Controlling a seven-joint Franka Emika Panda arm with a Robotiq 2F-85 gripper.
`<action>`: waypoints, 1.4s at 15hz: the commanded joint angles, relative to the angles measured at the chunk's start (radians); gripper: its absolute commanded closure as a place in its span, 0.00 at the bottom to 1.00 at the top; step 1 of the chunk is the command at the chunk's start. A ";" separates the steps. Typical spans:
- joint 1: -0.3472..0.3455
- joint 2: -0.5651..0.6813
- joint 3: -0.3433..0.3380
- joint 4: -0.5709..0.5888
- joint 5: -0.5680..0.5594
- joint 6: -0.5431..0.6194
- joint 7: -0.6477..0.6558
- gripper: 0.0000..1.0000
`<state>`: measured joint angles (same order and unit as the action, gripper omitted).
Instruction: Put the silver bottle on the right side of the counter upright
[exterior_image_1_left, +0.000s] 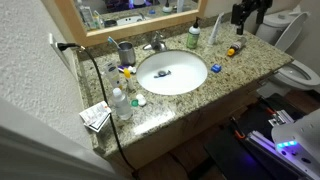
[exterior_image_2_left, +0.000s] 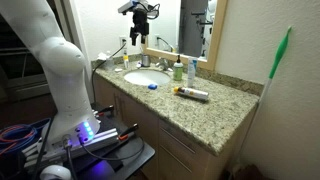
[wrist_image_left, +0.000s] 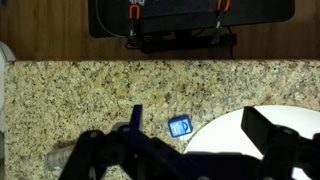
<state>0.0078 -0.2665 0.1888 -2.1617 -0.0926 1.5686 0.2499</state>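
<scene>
The silver bottle (exterior_image_1_left: 233, 49) lies on its side on the granite counter (exterior_image_1_left: 235, 70), right of the sink basin (exterior_image_1_left: 172, 72), its orange end toward the basin. It also shows in an exterior view (exterior_image_2_left: 192, 93). A green bottle with a black top (exterior_image_1_left: 194, 35) and a taller white tube (exterior_image_1_left: 214, 28) stand near it. My gripper (exterior_image_1_left: 250, 12) hangs high above the counter, open and empty, also visible in an exterior view (exterior_image_2_left: 138, 35). In the wrist view the open fingers (wrist_image_left: 200, 135) frame the counter and the basin rim (wrist_image_left: 250, 125); the silver bottle is at the lower left of that view.
A small blue item (wrist_image_left: 180, 126) lies on the counter beside the basin. The chrome faucet (exterior_image_1_left: 155, 44), a cup (exterior_image_1_left: 126, 52), several bottles (exterior_image_1_left: 120, 100) and a black cord (exterior_image_1_left: 100, 90) crowd the other side. A toilet (exterior_image_1_left: 300, 72) stands past the counter end.
</scene>
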 joint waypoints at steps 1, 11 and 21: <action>0.025 0.002 -0.022 0.002 -0.004 -0.002 0.005 0.00; -0.083 -0.063 -0.186 -0.205 0.030 0.331 0.164 0.00; -0.206 -0.012 -0.227 -0.407 0.001 0.875 0.452 0.00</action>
<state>-0.1389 -0.2964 -0.0263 -2.4940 -0.0658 2.2741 0.6296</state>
